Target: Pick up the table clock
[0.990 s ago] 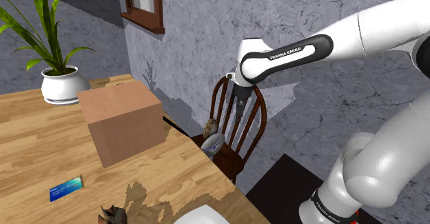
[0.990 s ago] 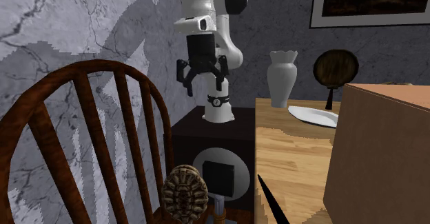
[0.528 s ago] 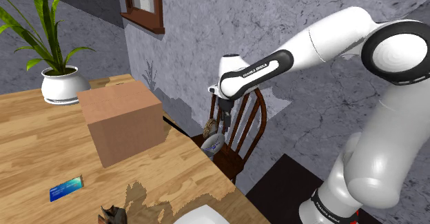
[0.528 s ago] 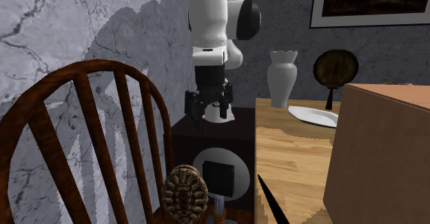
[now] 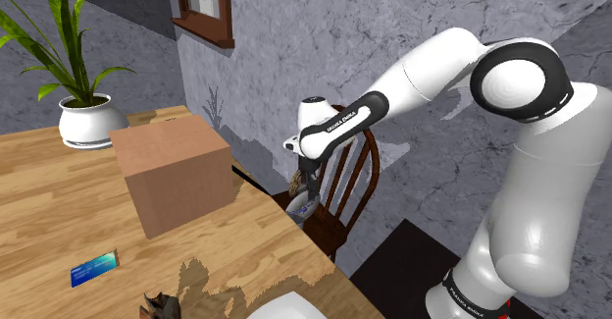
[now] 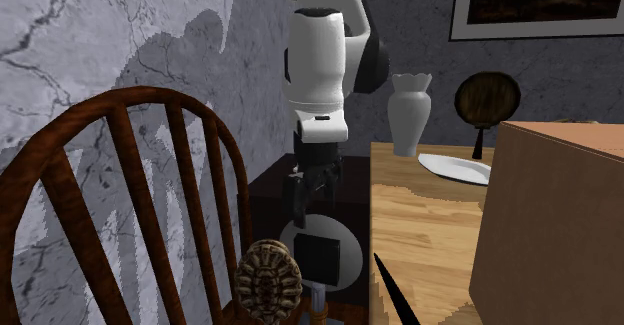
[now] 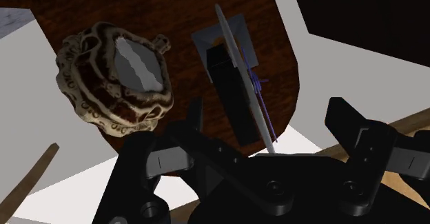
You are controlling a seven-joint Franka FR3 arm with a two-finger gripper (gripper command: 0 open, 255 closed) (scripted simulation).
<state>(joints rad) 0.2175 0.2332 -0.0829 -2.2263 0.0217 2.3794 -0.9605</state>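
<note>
where the wrist view adds purple hands (image 7: 256, 82) — table clock (image 7: 231, 85), gripper (image 7: 269, 114) spread open above

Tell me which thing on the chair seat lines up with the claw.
The thin grey clock with a black box on its back, straight ahead of the gap in the open claw. The knobbly brown ornament lies off to one side.

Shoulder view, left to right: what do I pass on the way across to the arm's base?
In order: potted plant → brown box → wooden chair → arm's base.
</note>
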